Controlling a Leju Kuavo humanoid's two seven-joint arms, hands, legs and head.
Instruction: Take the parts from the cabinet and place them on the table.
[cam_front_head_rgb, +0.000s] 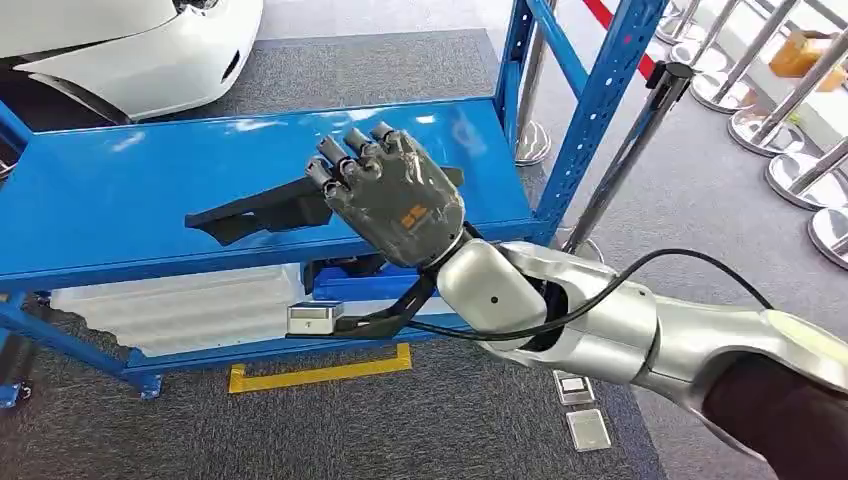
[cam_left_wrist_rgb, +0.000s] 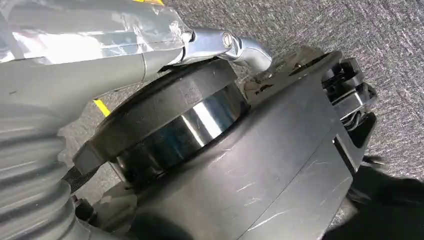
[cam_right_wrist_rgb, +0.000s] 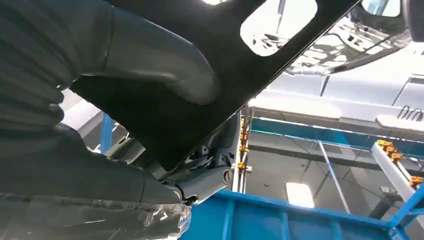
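Grey carpet (cam_front_head_rgb: 420, 420) covers the floor around a blue steel rack (cam_front_head_rgb: 120, 190). At the far left, behind the rack, stands the front of a white car (cam_front_head_rgb: 130, 50). Above the upper shelf of the rack is a long black plastic part (cam_front_head_rgb: 255, 212), held in the air, its thin end pointing to the left. Below this shelf a white wrapped panel (cam_front_head_rgb: 180, 305) lies on the lower level, and in front of it is the right arm's small silver wrist camera; a yellow marking (cam_front_head_rgb: 320, 372) is on the carpet under the rack.

Over the right end of the part is the right hand (cam_front_head_rgb: 392, 198), with the back of the hand toward the head camera. Its fingers are curled over the edge of the part. In the right wrist view the thick thumb (cam_right_wrist_rgb: 160, 65) presses against the dark part (cam_right_wrist_rgb: 240, 65), so the hand holds it.

To the right, blue rack posts (cam_front_head_rgb: 600, 100) and chrome barrier stands (cam_front_head_rgb: 790, 90) are near the arm.

The left hand (cam_left_wrist_rgb: 30, 165) hangs over the carpet; I cannot tell how its fingers lie.
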